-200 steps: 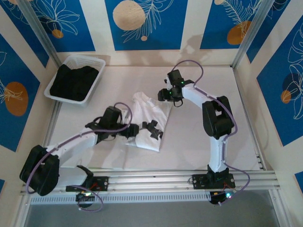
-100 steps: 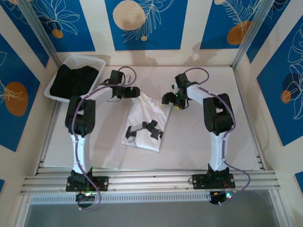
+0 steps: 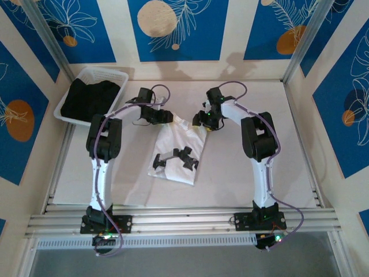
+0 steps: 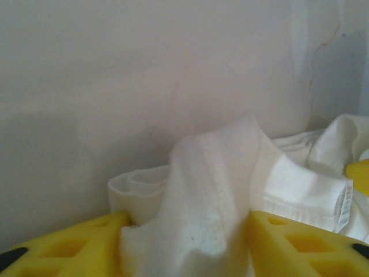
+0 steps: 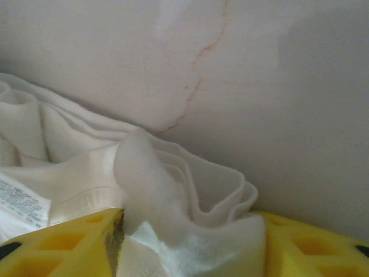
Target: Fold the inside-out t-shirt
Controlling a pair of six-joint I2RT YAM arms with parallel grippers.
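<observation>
Top external view:
- A thin white cotton short-sleeved t-shirt (image 3: 180,151) lies fairly flat, folded into a long panel, near the middle of the pale counter (image 3: 300,167). It runs from the far half toward the near edge.
- The left fingers (image 3: 164,117) sit on the panel's far left corner and the right fingers (image 3: 203,120) on its far right corner. How wide they stand cannot be told from here.
- A white plastic slatted basket (image 3: 118,76) stands at the far left corner of the counter, well apart from the t-shirt. A black crumpled garment (image 3: 89,99) lies in it.

Left wrist view:
- The yellow left fingers (image 4: 75,245) flank a raised fold of the t-shirt (image 4: 202,190). The fold lies in the gap, and they are closing but not yet pinching the cloth.
- A hemmed edge with a small white sewn label (image 4: 345,205) lies to the right of the fold, and bare counter (image 4: 115,69) lies beyond it.

Right wrist view:
- The yellow right fingers (image 5: 57,239) are closing around a puffed fold of the t-shirt (image 5: 173,190) but not yet pinching it.
- The same small label (image 5: 23,202) shows at the left.
- A thin reddish line (image 5: 196,63) crosses the counter (image 5: 300,86) behind the cloth.
</observation>
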